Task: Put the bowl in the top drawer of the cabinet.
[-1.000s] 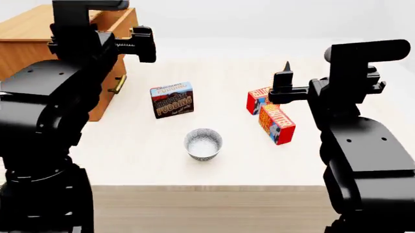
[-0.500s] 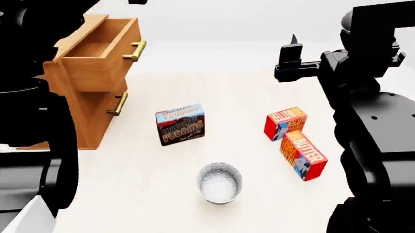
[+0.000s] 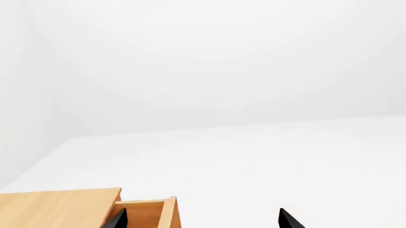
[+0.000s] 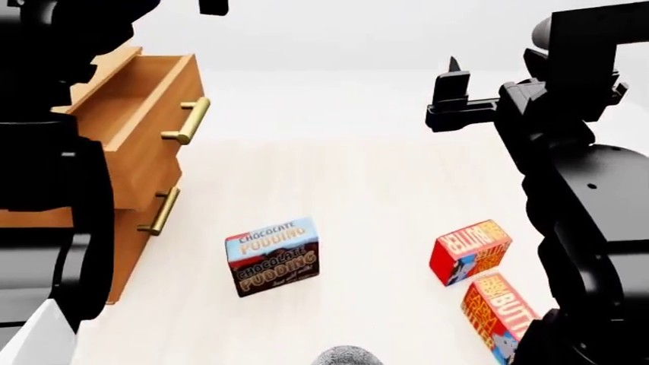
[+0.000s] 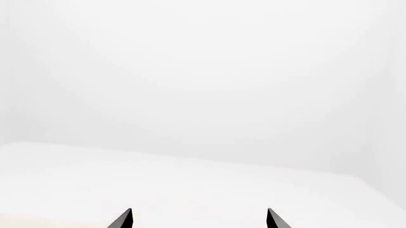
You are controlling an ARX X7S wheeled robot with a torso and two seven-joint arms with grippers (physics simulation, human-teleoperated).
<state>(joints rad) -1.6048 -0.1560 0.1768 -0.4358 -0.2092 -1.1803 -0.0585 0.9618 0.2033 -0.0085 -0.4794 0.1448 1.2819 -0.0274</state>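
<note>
Only the speckled rim of the bowl [image 4: 347, 356] shows, at the bottom edge of the head view on the pale table. At the left stands the cabinet [image 4: 127, 243], and its top drawer [image 4: 142, 95] is pulled out with nothing showing inside. The brass handle [image 4: 188, 120] faces the table. My left gripper [image 3: 201, 221] is open and empty, high above the cabinet top [image 3: 60, 206] and the drawer's back corner [image 3: 149, 213]. My right gripper [image 4: 451, 85] hangs raised over the table's far right. In its wrist view the right gripper [image 5: 198, 221] is open and holds nothing.
A chocolate pudding box [image 4: 272, 255] stands between the cabinet and the bowl. Two red butter boxes [image 4: 470, 251] [image 4: 499, 313] lie at the right. The lower drawer's handle [image 4: 160, 211] sits below the open drawer. My black left arm [image 4: 45, 152] covers the cabinet's left side.
The head view has shifted, so the bowl and boxes slid toward its bottom edge. My left arm rose from the drawer front. The top drawer now shows pulled out.
</note>
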